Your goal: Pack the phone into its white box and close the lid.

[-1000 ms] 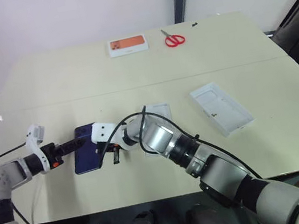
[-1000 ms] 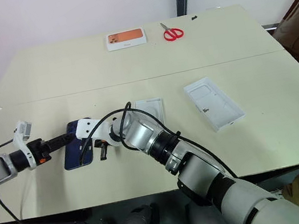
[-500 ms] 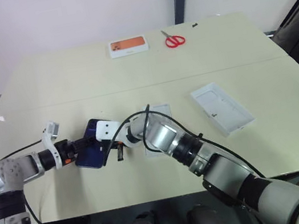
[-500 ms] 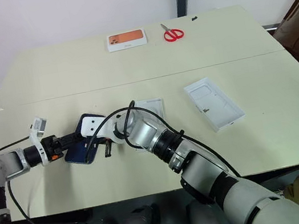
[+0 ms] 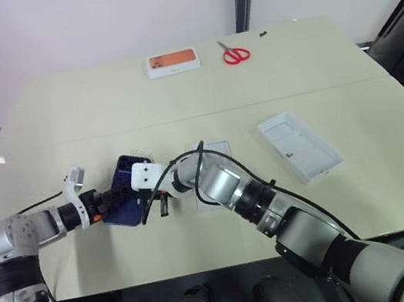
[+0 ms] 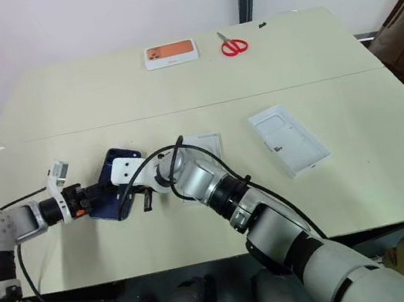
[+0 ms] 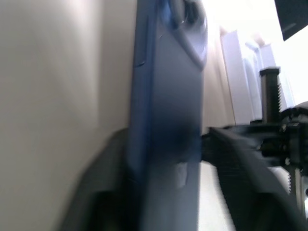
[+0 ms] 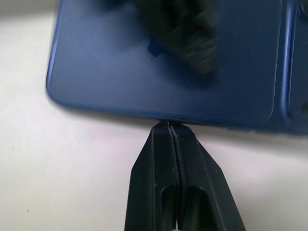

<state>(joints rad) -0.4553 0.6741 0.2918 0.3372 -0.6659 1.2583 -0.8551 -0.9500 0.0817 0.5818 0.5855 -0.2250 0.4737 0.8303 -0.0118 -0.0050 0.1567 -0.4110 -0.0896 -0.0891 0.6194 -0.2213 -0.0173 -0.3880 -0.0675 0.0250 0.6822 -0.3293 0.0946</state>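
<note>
The dark blue phone (image 5: 126, 201) lies at the table's front left, its long side tipped up a little. My left gripper (image 5: 111, 199) reaches in from the left and is closing around the phone's edge, still about half open; the left wrist view has the phone (image 7: 166, 120) edge-on between the two fingers. My right gripper (image 5: 145, 208) is shut, its tips (image 8: 168, 126) pressed against the phone's opposite edge (image 8: 163, 62). The white box (image 5: 215, 151) sits just right of the phone, largely covered by my right arm. The lid (image 5: 299, 145) lies open side up further right.
A small white carton with an orange phone picture (image 5: 172, 61) and red scissors (image 5: 235, 54) lie along the far edge of the table. A black cable runs along my right forearm above the white box.
My left gripper has moved right and is closing around the phone's edge. The phone has turned a little and one side has tipped up. The right gripper has stayed shut against it.
</note>
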